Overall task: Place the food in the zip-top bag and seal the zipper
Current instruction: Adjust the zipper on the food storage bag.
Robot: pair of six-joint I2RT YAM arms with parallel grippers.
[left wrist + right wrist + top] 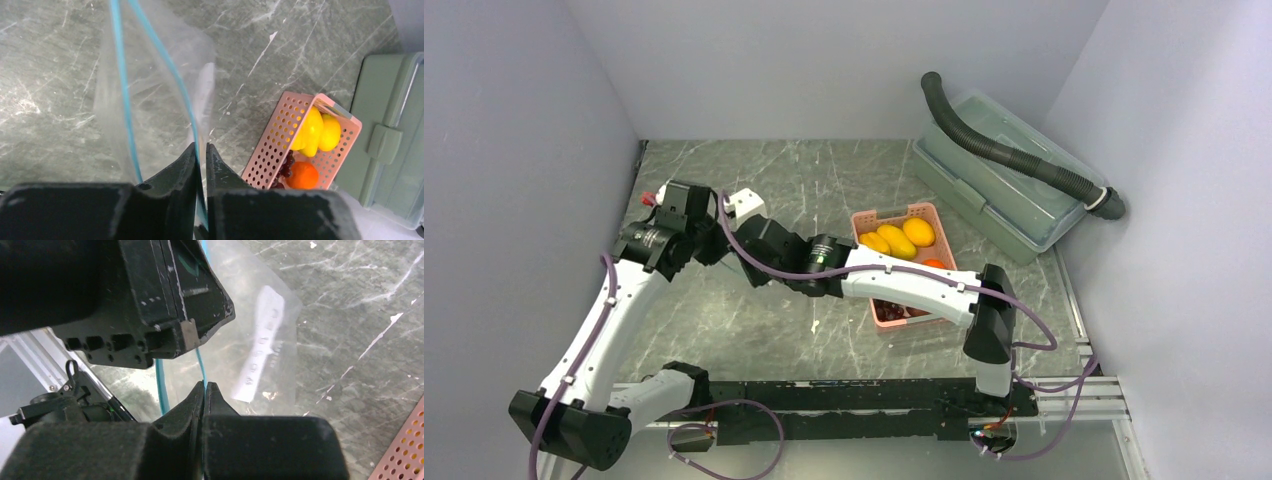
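even, soft light; blurred foreground

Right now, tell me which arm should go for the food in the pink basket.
Right, probably. The pink basket lies on that arm's side, under its forearm. The right gripper and left gripper both pinch the zip-top bag's mouth; the left could hold it alone.

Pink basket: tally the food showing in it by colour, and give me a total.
Yellow pieces: 3
Orange: 1
Dark grape bunch: 1
Total: 5 in view. The right arm covers part of the basket, so more may be hidden.
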